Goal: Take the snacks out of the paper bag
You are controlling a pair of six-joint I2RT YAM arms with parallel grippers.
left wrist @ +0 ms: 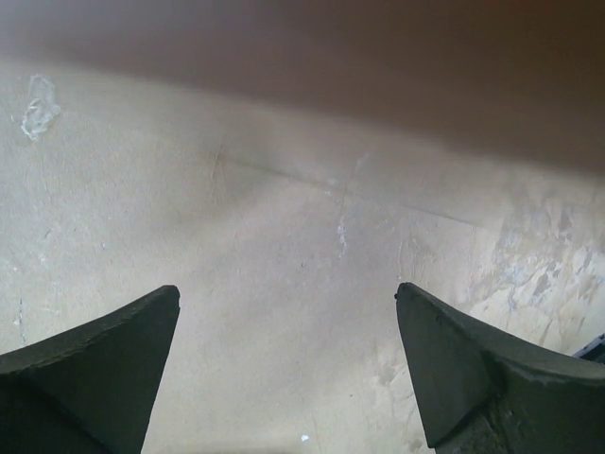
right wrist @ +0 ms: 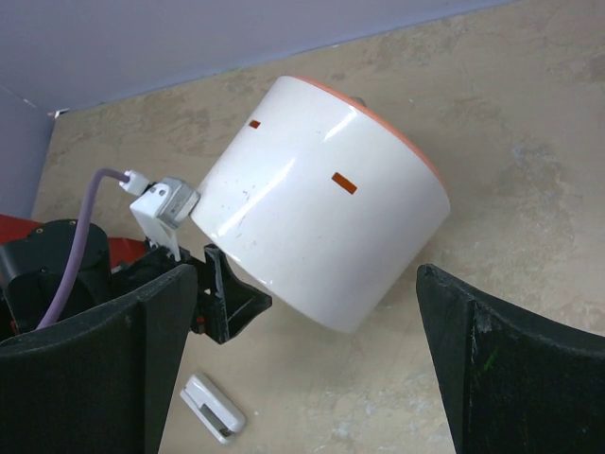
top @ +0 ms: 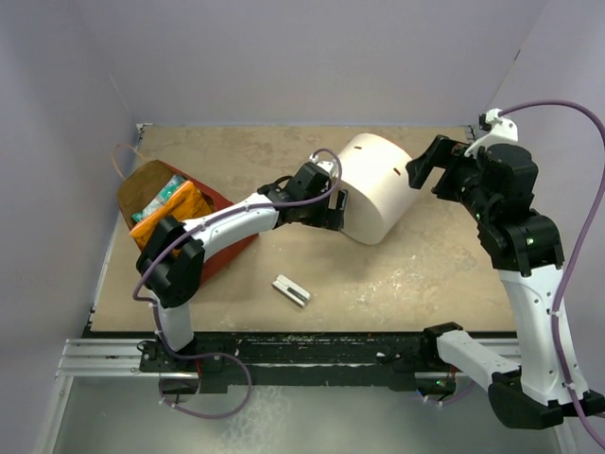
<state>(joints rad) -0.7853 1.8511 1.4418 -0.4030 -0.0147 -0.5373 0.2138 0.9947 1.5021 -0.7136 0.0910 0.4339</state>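
Top external view: red paper bag with brown inside (top: pixel 142 184) is seen lying well left of big white cylinder (top: pixel 373 189). Orange and teal crinkly snack packets (top: pixel 175 213) are seen inside it; none taken out yet. Left fingers (left wrist: pixel 104 378) and right fingers (right wrist: pixel 95 369) are spread, empty, near the cylinder.

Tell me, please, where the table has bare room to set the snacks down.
Widest free patch: table between the small bracket, the white cylinder and the right arm. A narrower strip runs along the back wall behind the cylinder. Crowded: left side, where the left arm crosses the paper bag.
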